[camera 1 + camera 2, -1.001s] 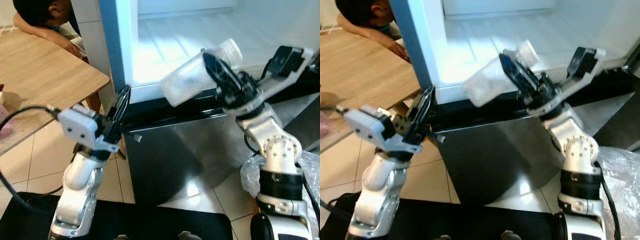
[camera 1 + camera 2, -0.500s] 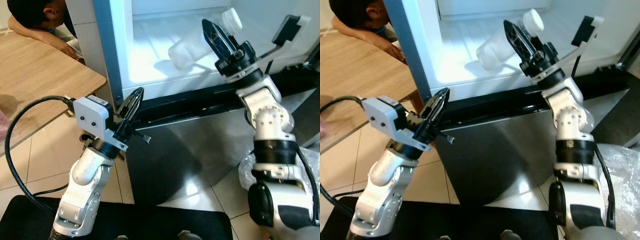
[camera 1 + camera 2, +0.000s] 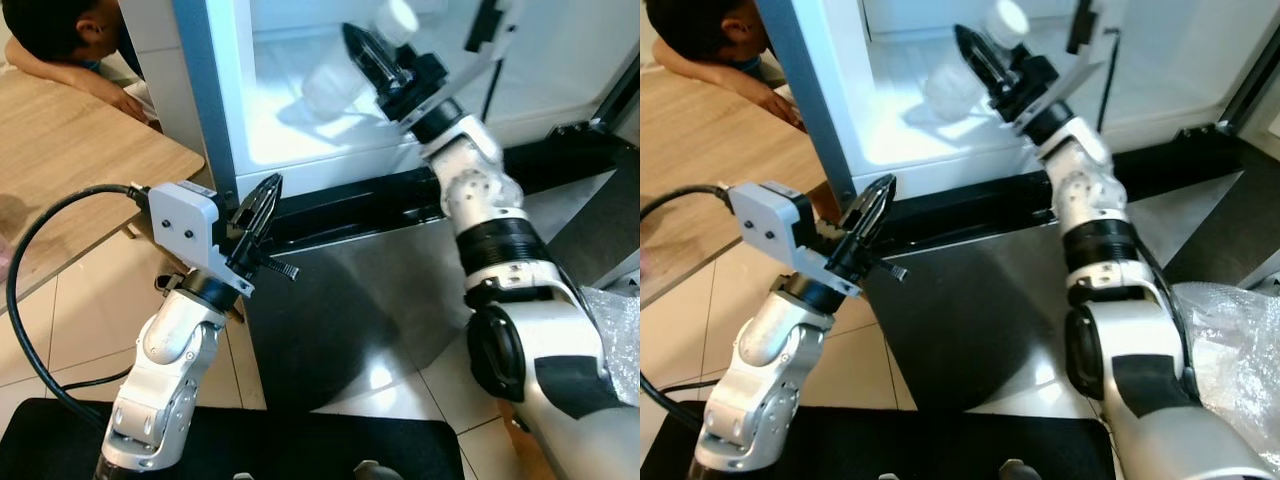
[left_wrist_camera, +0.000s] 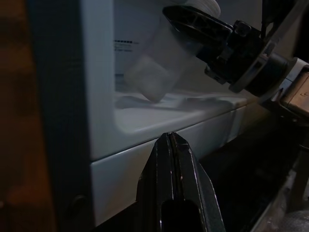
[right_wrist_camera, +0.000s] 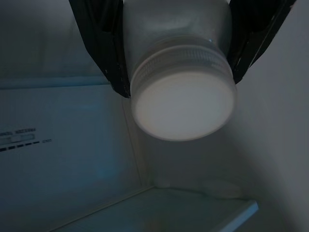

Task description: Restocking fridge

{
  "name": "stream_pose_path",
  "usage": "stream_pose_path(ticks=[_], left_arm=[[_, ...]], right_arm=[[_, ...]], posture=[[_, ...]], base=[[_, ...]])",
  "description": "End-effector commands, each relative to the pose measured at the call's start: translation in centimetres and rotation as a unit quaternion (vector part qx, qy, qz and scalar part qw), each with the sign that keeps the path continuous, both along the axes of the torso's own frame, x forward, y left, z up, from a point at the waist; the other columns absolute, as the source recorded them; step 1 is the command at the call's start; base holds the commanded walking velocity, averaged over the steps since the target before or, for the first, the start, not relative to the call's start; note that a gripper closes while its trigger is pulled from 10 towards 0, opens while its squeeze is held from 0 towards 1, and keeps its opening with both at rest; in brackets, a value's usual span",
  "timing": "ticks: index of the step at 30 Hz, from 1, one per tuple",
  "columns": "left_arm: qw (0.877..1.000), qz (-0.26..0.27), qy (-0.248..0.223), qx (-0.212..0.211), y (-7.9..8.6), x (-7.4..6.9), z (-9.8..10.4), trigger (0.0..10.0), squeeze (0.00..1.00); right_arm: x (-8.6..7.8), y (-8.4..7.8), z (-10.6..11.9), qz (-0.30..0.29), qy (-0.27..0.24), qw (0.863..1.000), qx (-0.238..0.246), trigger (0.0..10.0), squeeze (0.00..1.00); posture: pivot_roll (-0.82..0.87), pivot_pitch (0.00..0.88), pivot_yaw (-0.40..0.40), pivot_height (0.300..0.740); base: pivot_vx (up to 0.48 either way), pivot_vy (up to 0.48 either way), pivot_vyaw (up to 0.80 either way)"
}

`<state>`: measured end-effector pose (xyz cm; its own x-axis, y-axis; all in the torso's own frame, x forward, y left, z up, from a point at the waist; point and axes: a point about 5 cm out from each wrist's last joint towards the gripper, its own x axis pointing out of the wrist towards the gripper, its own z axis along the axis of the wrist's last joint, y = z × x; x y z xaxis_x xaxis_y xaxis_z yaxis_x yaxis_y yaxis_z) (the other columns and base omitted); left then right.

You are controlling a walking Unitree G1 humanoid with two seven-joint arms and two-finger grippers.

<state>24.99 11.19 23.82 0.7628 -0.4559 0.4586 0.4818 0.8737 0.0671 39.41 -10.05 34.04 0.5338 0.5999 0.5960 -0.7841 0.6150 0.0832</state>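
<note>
Translucent plastic bottle (image 3: 345, 72) with white cap (image 5: 183, 99), tilted, base low over the fridge shelf (image 3: 300, 130); our right gripper (image 3: 385, 55) is clamped on it. Left gripper (image 3: 262, 205) closed, empty, near the fridge's lower edge. We judge: upright it first, then let go.

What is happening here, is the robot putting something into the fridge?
Yes. The right gripper is shut on a cloudy plastic bottle with a white cap and holds it tilted inside the open fridge, its bottom just above the white shelf. The left gripper is shut and waits by the fridge's lower front edge. A person leans on the wooden table nearby.
</note>
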Motion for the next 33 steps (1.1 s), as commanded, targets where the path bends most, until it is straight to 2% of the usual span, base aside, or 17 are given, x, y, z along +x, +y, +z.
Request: stream_pose_path(ticks=[1, 2, 3, 5, 7, 14, 22, 28, 33], left_arm=[[1.0, 0.0, 0.004, 0.001, 0.0, 0.1, 0.1, 10.0, 0.0], [1.0, 0.0, 0.004, 0.001, 0.0, 0.1, 0.1, 10.0, 0.0], [1.0, 0.003, 0.005, 0.001, 0.0, 0.2, 0.2, 10.0, 0.0], [1.0, 0.003, 0.006, 0.001, 0.1, 0.2, 0.2, 10.0, 0.0], [1.0, 0.006, 0.01, 0.003, 0.0, 0.3, 0.2, 10.0, 0.0], [1.0, 0.004, 0.004, -0.004, -0.1, 0.3, 0.5, 10.0, 0.0], [1.0, -0.006, -0.002, 0.006, -0.7, 0.4, 1.1, 10.0, 0.0], [1.0, -0.026, 0.005, 0.016, -2.1, 1.0, 1.0, 10.0, 0.0], [0.998, -0.021, 0.016, 0.052, -3.9, 3.0, 1.0, 10.0, 0.0]], right_arm=[[0.3, 1.1, -0.9, 0.005, 0.02, 1.0, -0.009, 10.0, 0.0], [0.3, 1.1, -0.9, 0.005, 0.02, 1.0, -0.009, 10.0, 0.0], [0.3, 2.4, -0.8, 0.019, 0.022, 1.0, -0.001, 10.0, 0.0], [0.3, 2.9, -0.8, 0.024, 0.022, 0.999, 0.001, 10.0, 0.0], [0.3, 4.1, -0.8, 0.027, 0.018, 0.999, -0.002, 10.0, 0.0], [0.1, 5.3, -0.9, 0.042, 0.013, 0.999, -0.009, 10.0, 0.0], [-0.2, 6.0, -0.7, 0.061, 0.006, 0.998, 0.0, 10.0, 0.0], [-0.2, 6.4, -0.5, 0.069, 0.002, 0.998, 0.005, 10.0, 0.0], [-0.2, 6.5, -0.5, 0.072, 0.002, 0.997, 0.005, 10.0, 0.0]], posture=[[-0.1, 0.158, -0.023, 0.74], [-0.1, 0.158, -0.023, 0.74], [-0.1, 0.157, -0.022, 0.74], [-0.1, 0.157, -0.021, 0.74], [-0.1, 0.157, -0.021, 0.74], [-0.1, 0.157, -0.02, 0.74], [-0.09, 0.156, -0.019, 0.74], [-0.1, 0.154, -0.018, 0.74], [-0.09, 0.152, -0.023, 0.74]], base=[[0.0, 0.0, 0.0], [0.0, 0.0, 0.0], [0.0, 0.0, 0.0], [0.0, 0.0, 0.0], [0.0, 0.0, 0.0], [0.0, 0.0, 0.0], [0.0, 0.0, 0.0], [0.0, 0.0, 0.0], [0.0, 0.0, 0.0]])
